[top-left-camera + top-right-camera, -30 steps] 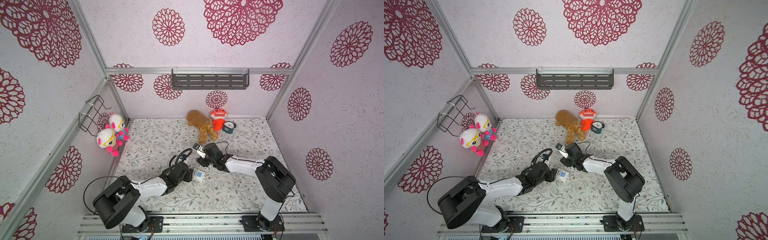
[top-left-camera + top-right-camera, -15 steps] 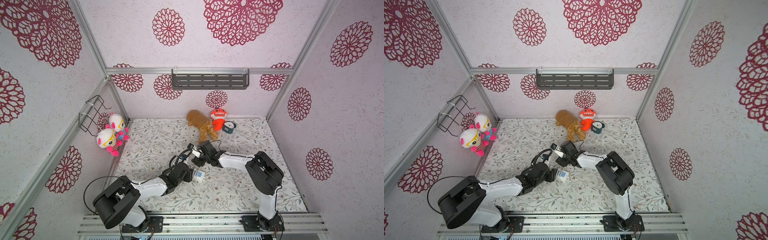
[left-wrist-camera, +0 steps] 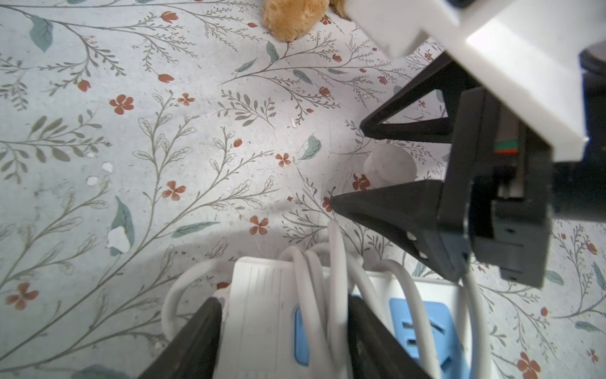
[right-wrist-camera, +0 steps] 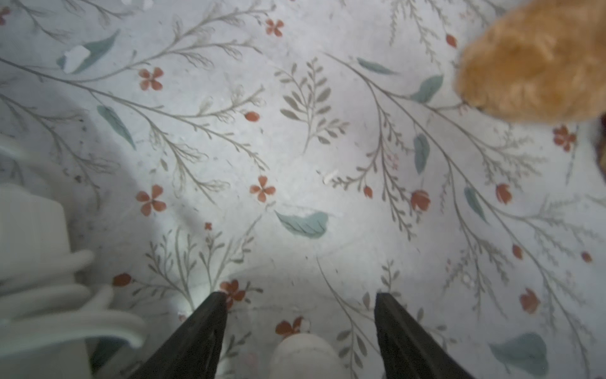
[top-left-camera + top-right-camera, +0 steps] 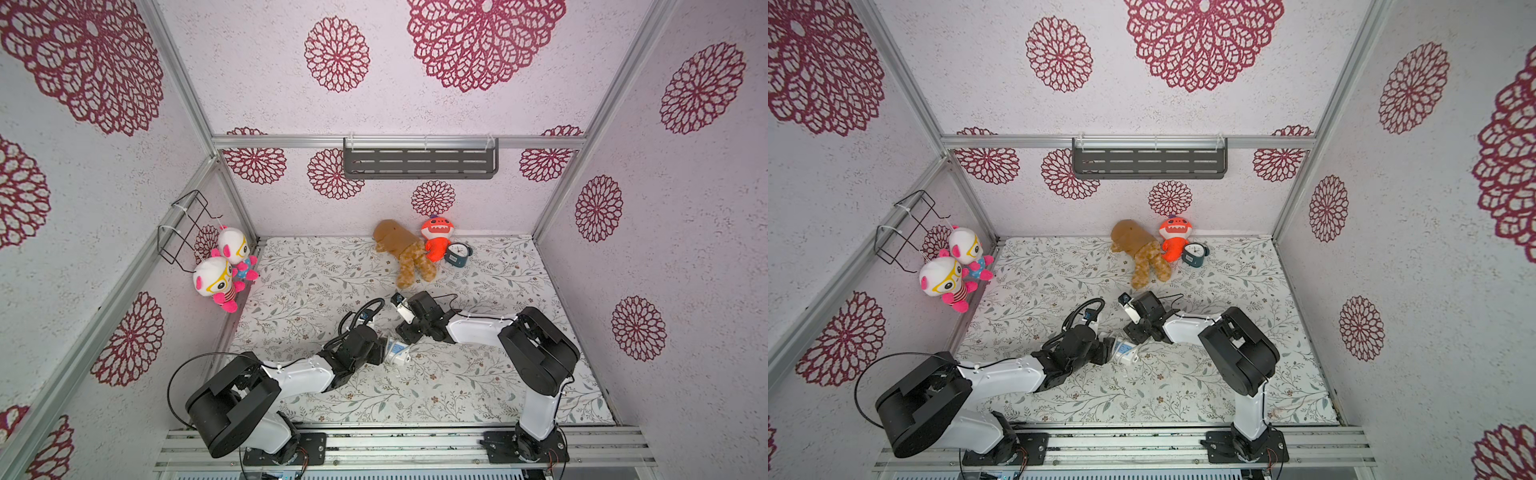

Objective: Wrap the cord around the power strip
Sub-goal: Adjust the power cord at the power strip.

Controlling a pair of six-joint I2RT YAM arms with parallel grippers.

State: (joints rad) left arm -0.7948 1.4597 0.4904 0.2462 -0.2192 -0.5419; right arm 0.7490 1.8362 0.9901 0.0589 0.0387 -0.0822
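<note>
Left wrist view, lower centre: left gripper (image 3: 282, 331) clamped on white rectangular plastic power strip (image 3: 262, 295) wound with thin white cord (image 3: 337, 262); right of frame, right gripper (image 3: 346, 162) fingers apart

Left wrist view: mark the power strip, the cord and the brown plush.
power strip (image 3: 259, 302), left wrist view, white body.
cord (image 3: 337, 262), left wrist view, wrapped loops.
brown plush (image 3: 292, 16), left wrist view, foot.
</note>
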